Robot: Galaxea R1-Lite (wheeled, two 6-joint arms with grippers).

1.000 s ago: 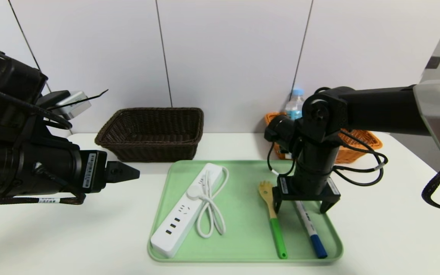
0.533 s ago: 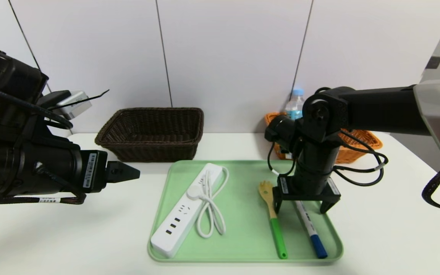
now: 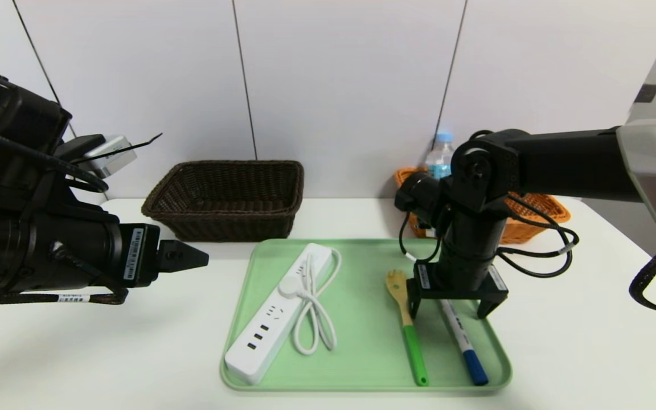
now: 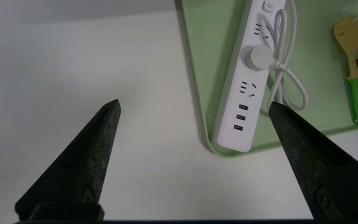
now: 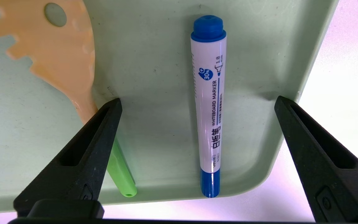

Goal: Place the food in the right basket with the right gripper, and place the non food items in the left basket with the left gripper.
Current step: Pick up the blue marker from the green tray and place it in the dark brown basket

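Right end effector [image 3: 454, 310] hangs wide open straddling the marker [image 3: 463, 341]; left end effector [image 4: 194, 104] wide open too.

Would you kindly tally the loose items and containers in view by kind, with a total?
Non-food items on the tray: 3, namely power strip, pasta spoon, marker
Food: 1, water bottle
Baskets: 2, dark basket, orange basket
Trays: 1, green tray
Total: 7
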